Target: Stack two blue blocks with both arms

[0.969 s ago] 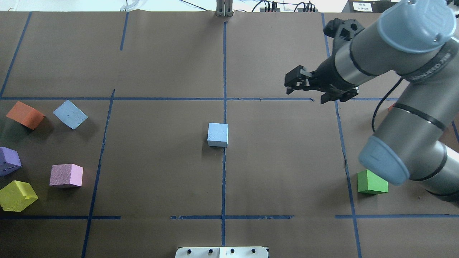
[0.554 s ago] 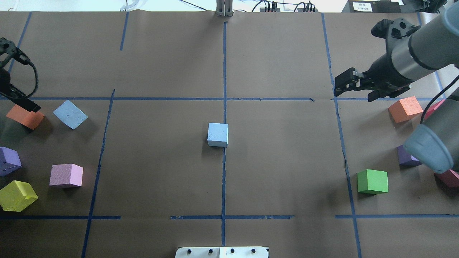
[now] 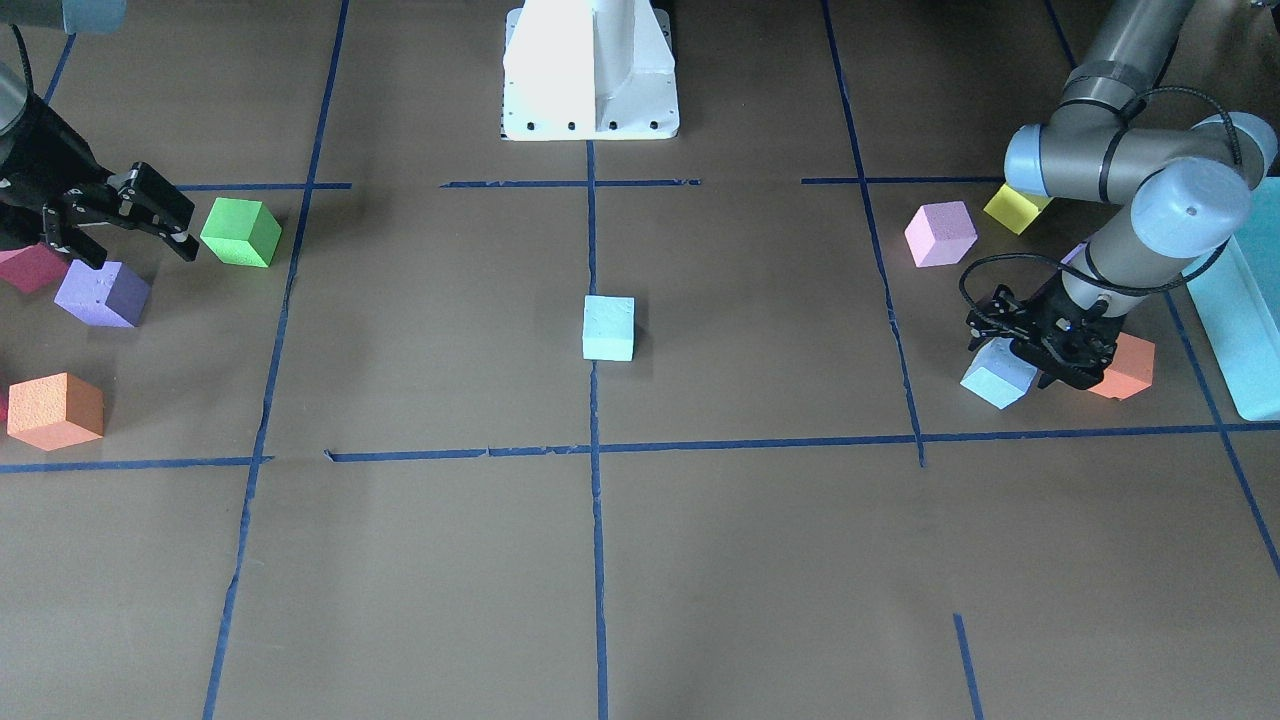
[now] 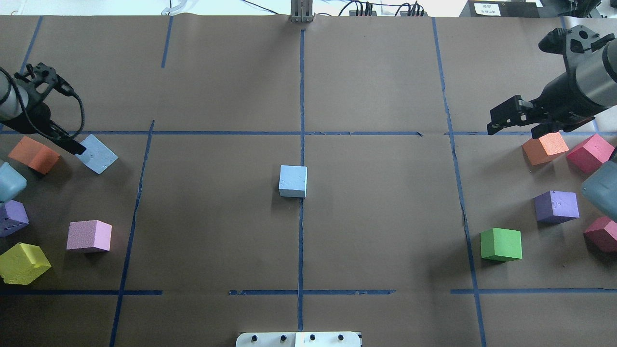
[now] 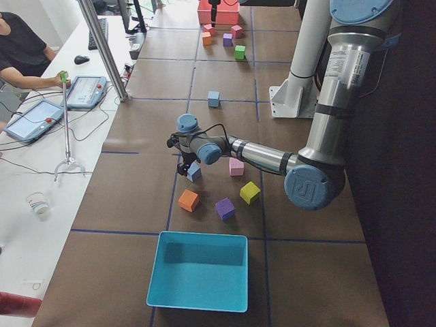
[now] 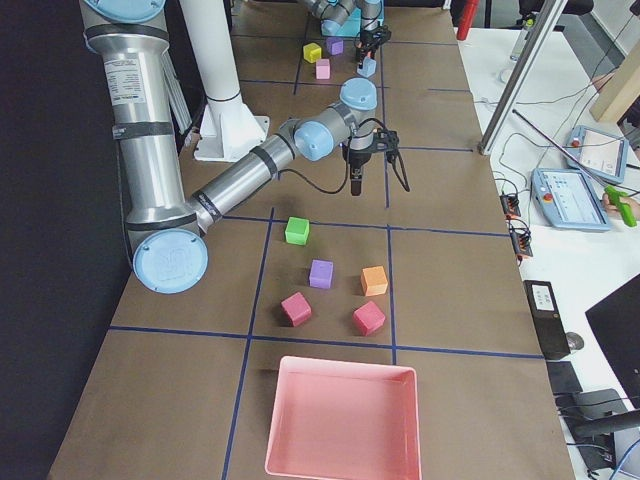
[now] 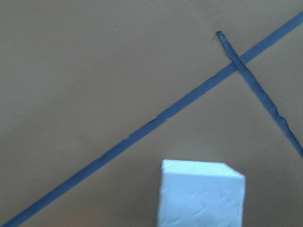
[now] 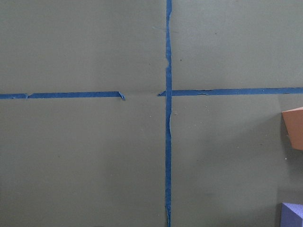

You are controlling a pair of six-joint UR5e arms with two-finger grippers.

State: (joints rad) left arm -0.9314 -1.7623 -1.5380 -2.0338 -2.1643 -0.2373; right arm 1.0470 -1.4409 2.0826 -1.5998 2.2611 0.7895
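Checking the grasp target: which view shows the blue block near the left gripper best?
Overhead exterior: blue block shows nearly whole, left gripper at its corner. Front-facing has the gripper covering part of it; left wrist crops its bottom; exterior left shows it small.

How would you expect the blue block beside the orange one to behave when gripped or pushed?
The blue block looks like pitted foam, so probably light and slightly squashy. Its flat faces suggest it would slide rather than roll.

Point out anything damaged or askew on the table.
The yellow cube on the left has a notch missing from one edge. The blue block near it sits turned against the tape grid.
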